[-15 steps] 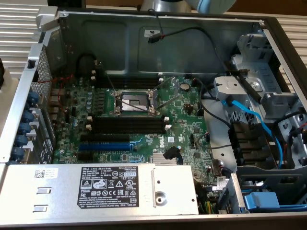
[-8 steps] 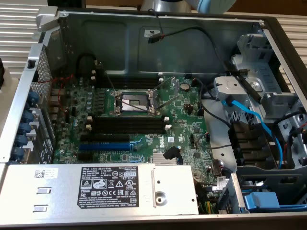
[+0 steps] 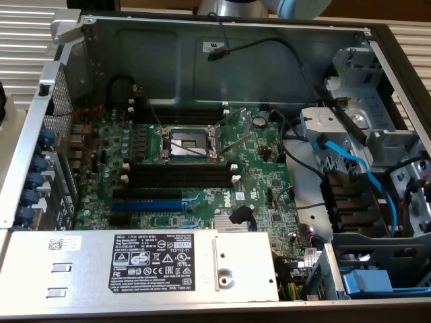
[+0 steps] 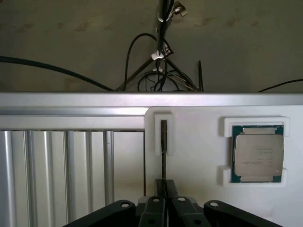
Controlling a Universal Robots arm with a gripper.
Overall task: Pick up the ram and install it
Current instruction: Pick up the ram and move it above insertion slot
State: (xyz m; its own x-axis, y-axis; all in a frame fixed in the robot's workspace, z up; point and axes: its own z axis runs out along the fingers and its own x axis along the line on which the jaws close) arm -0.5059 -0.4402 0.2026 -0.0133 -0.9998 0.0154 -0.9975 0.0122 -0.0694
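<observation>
The ram stands on edge in a slot of a white holder, seen thin side on as a dark strip. The gripper is at its near end, and the two black fingers are drawn in close and pinch the stick between them. Beside it on the same holder a processor lies flat in a square recess; its print is too small to read.

In the exterior view an open computer case fills the frame. On the green motherboard, at the middle, a white Dell logo shows just below the black memory slots. The blue slot lies lower left. Along the bottom, the power supply carries a label headed DELL; the fine print cannot be read
</observation>
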